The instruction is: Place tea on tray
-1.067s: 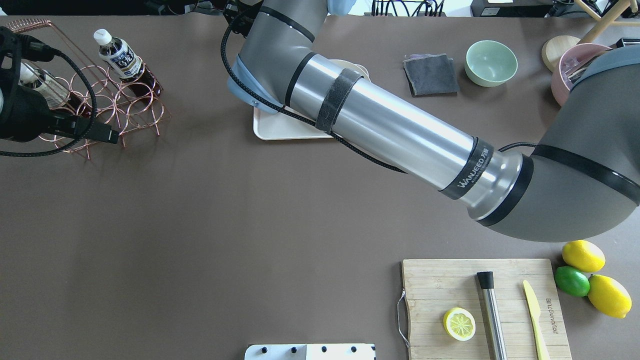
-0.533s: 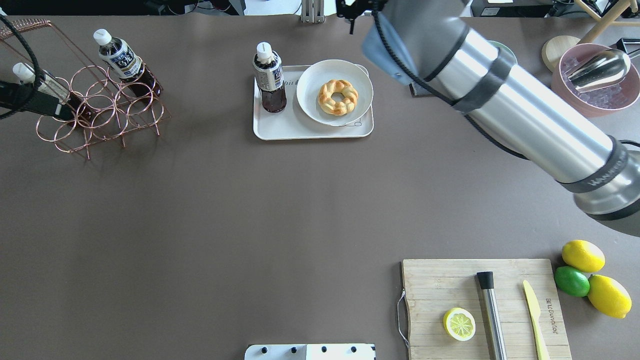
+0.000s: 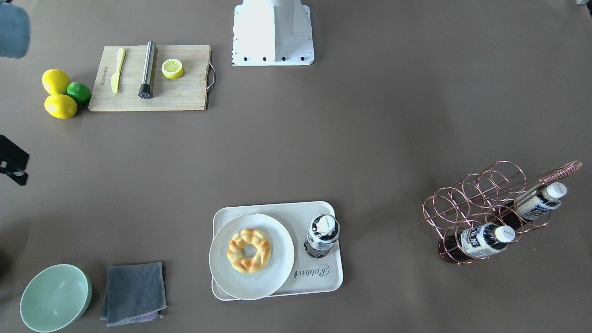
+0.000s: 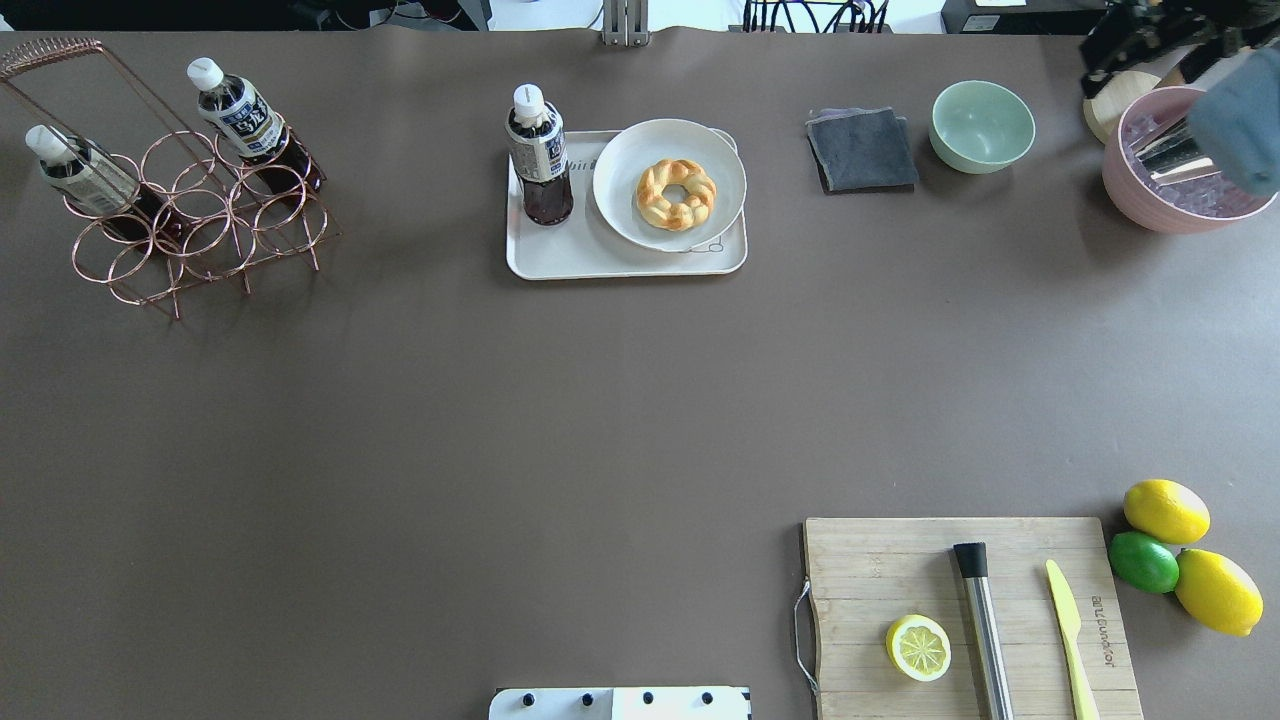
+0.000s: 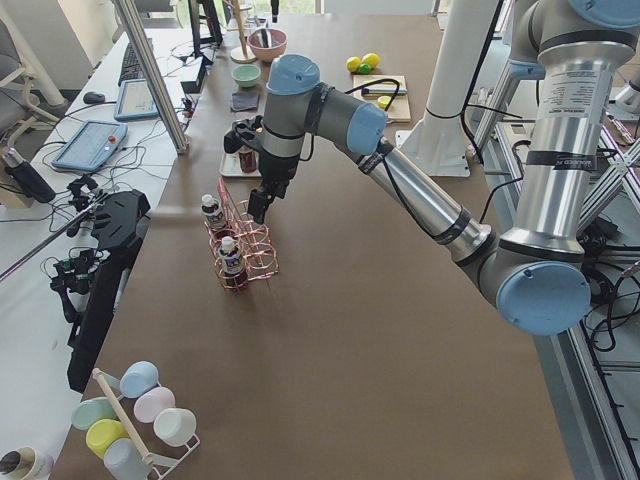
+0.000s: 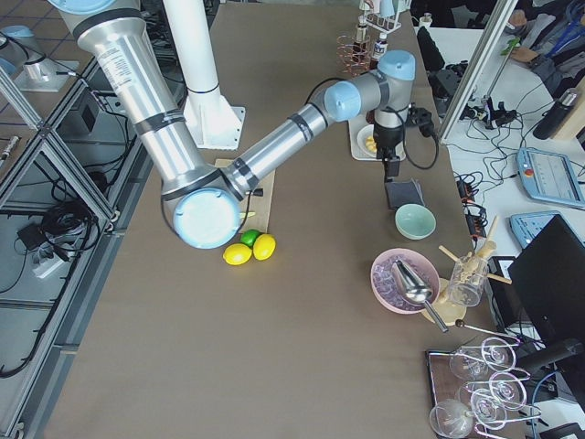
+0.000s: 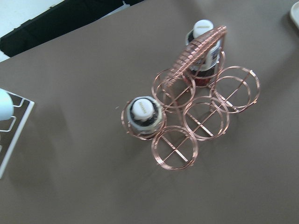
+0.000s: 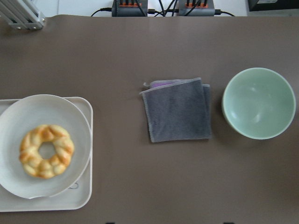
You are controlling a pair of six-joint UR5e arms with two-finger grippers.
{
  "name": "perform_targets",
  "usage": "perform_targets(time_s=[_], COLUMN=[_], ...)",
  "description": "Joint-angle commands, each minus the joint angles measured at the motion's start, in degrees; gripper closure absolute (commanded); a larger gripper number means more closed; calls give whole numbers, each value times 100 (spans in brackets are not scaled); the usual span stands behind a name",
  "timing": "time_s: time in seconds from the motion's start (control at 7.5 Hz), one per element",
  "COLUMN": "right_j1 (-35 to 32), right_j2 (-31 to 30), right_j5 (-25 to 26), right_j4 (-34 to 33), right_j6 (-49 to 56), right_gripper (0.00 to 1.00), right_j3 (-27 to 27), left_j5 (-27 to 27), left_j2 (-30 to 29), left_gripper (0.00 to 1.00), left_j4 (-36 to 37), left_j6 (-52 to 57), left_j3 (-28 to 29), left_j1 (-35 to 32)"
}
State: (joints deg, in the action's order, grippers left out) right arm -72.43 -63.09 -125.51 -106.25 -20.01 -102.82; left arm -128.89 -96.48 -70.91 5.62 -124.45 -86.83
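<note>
One tea bottle stands upright on the left end of the cream tray; it also shows in the front view on the tray. Two more tea bottles lie in the copper rack. My left gripper hangs above the rack in the left side view only, and I cannot tell whether it is open. My right gripper hangs over the grey cloth beside the tray in the right side view, and it is open. Nothing touches the bottle on the tray.
A white plate with a doughnut fills the tray's right part. A grey cloth, a green bowl and a pink ice bowl stand at the far right. A cutting board, lemons and a lime lie front right.
My right arm has swung off the tray towards the far right, uncovering the bottle that stands on the tray. My left arm has left the overhead view's left edge.
</note>
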Motion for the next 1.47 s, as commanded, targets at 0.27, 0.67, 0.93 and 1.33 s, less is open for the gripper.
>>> perform_targets(time_s=[0.27,0.67,0.93,1.33], right_j1=[-2614,-2838,-2829,-2452], right_j2=[-2302,-2488,-2480,-2427], right_j5=[-80,-97,-150,-150], right_j4=[43,166,184,184], right_j6=[4965,5315,5315,5158], right_gripper=[0,0,0,0], right_j3=[435,1008,1194,1159], left_j5=[-181,-190,-190,-189], left_j2=[1445,1465,1457,1474], left_gripper=[3,3,3,3], left_j4=[237,-228,-274,-309], left_j6=[1716,1627,1618,1618], left_j3=[558,1484,1512,1424], left_j1=[-783,-792,-792,-801])
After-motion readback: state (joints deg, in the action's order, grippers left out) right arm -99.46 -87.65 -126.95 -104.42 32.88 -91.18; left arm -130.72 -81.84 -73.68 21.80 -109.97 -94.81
